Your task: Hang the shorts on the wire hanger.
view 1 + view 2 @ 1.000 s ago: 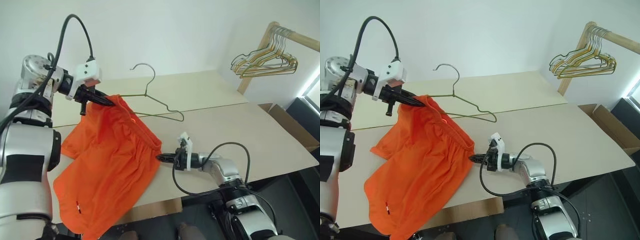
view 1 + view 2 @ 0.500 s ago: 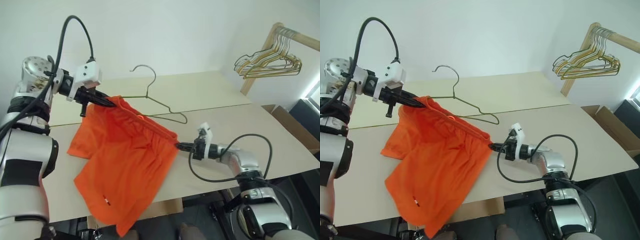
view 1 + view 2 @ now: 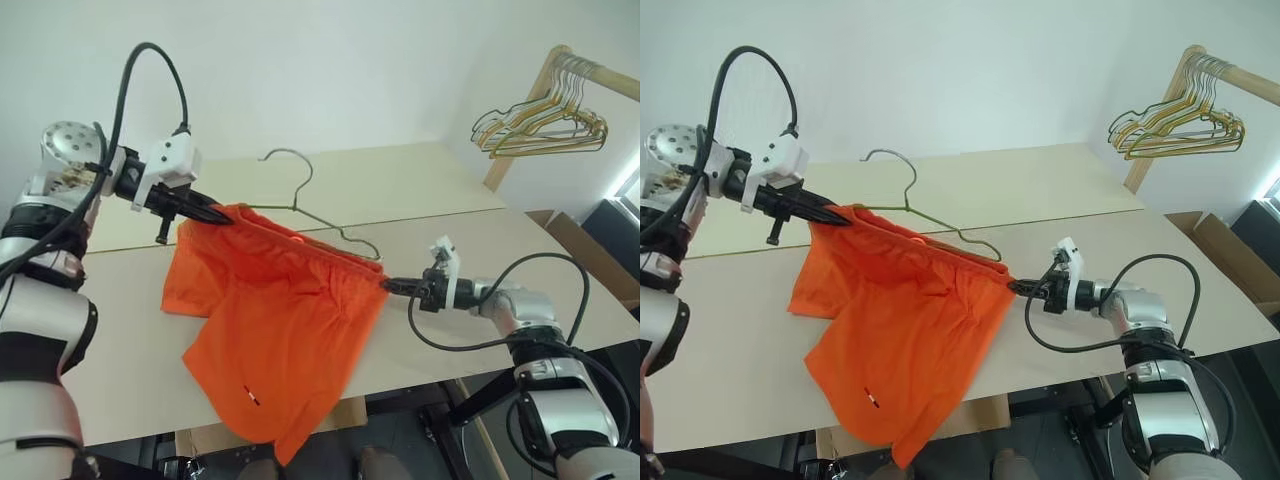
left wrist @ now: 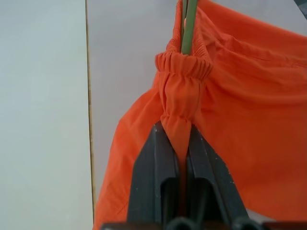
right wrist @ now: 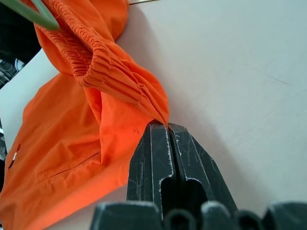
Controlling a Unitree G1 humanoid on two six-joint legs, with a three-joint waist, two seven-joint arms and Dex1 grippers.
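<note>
The bright orange shorts hang by their elastic waistband, stretched taut between my two grippers above the table, with the legs trailing down over the front edge. My left gripper is shut on the waistband's left end. My right gripper is shut on its right end. The wire hanger lies just behind the waistband with its hook pointing away from me. Its green wire enters the bunched waistband at my left gripper. One of its corners shows beside the waistband.
The beige table has a seam running across it behind the hanger. At the far right, a wooden rack carries a bunch of gold and grey wire hangers. A cardboard box stands past the table's right edge.
My right gripper has moved to the right with the waistband's end, pulling the shorts taut and dragging them rightward. My left gripper has held its grip almost in place.
</note>
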